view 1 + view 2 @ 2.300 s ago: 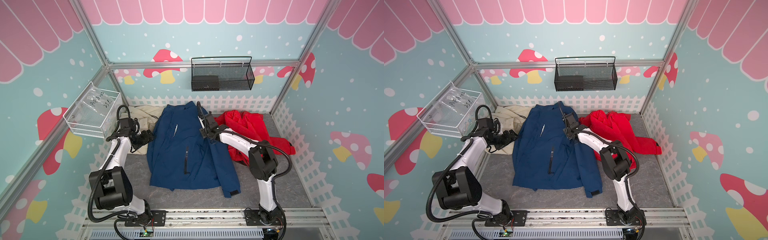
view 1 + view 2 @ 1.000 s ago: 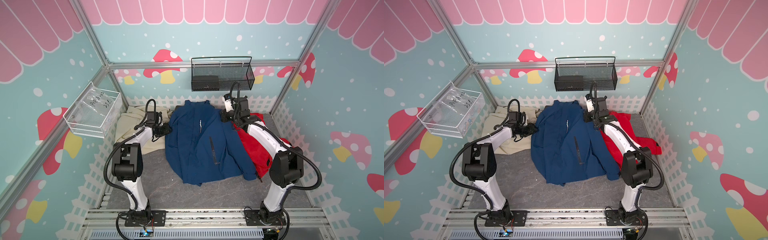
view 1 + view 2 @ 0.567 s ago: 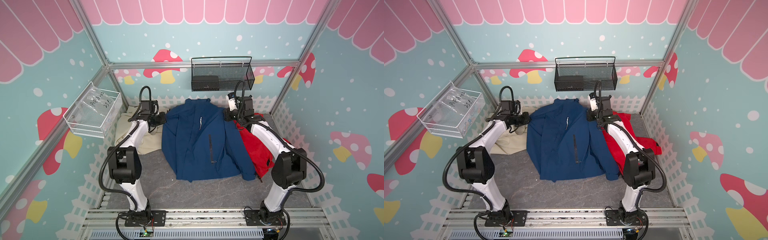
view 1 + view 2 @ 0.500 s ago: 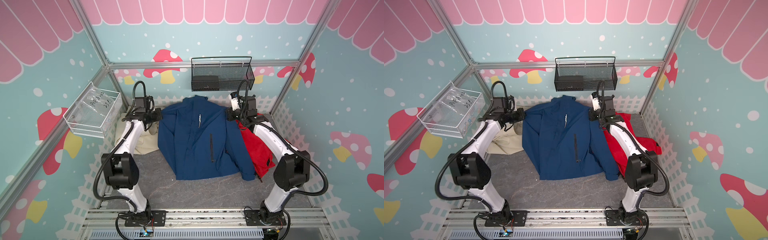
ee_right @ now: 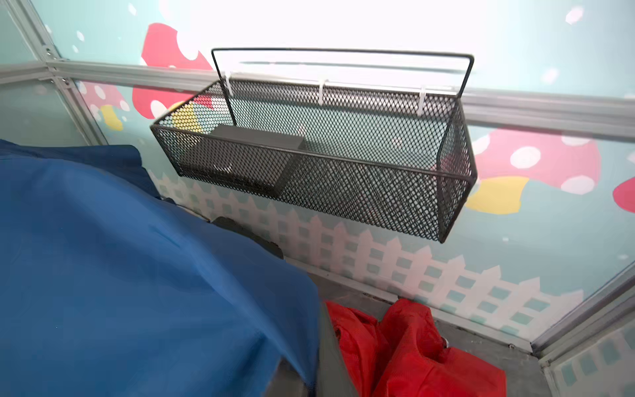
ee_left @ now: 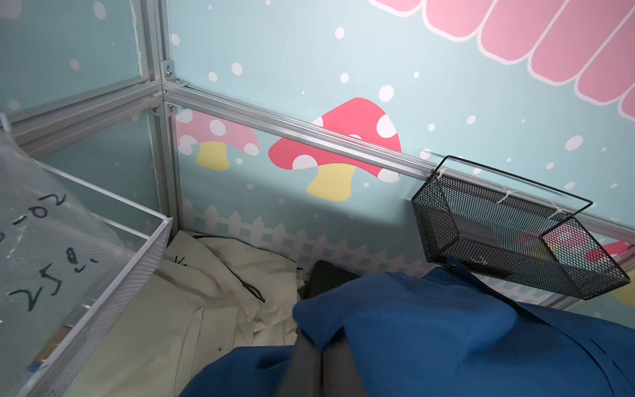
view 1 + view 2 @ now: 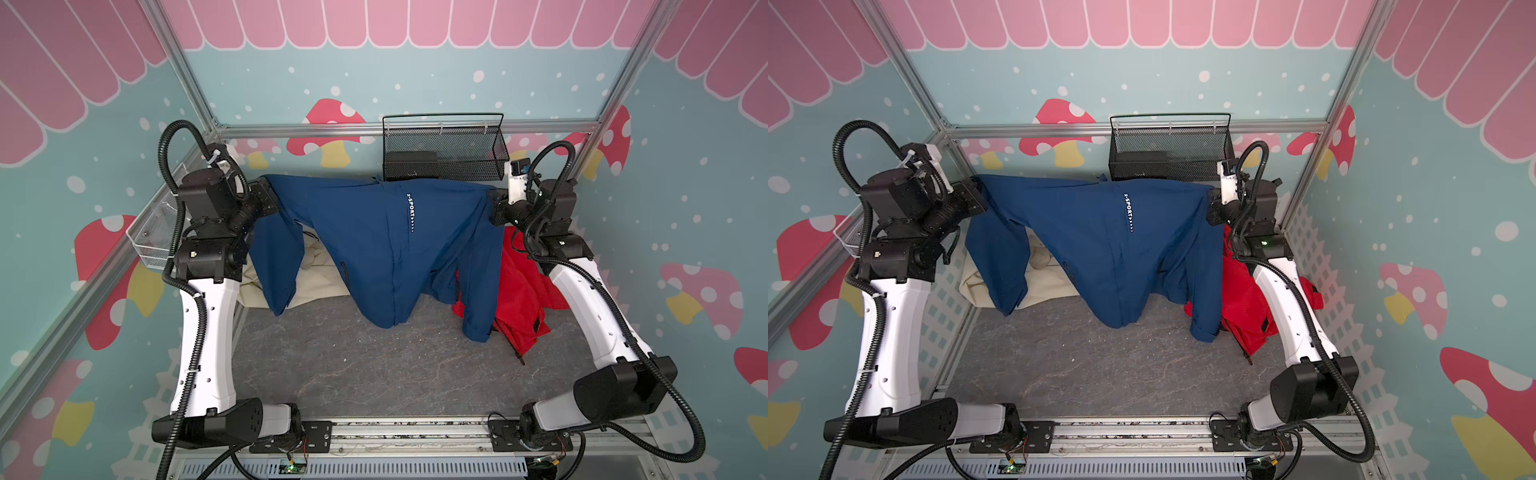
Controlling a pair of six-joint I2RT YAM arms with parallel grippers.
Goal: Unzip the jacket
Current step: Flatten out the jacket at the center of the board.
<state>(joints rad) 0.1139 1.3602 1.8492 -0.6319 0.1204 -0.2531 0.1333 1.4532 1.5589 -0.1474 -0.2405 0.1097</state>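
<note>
Compared with a second earlier, when the blue jacket (image 7: 374,245) lay flat on the mat, it now hung in the air, stretched by its shoulders directly below the black mesh basket (image 7: 444,153). Left of the basket, the left gripper (image 7: 266,198) was clamped on one shoulder, blue cloth pinched between its fingers in the left wrist view. Right of the basket, the right gripper (image 7: 496,208) was likewise closed on the other shoulder. The front zip (image 7: 392,266) looked fully closed, so unzipping had not begun. Judgement: the lift only squared the garment up, and with both grippers occupied, one must let go to reach the slider. Surface: the grey mat (image 7: 374,365) below the basket was bare in front, with a cream garment (image 7: 316,274) heaped below-left and a red jacket (image 7: 519,291) below-right. A clear wire bin (image 7: 151,232) hung on the wall far left of the basket.
</note>
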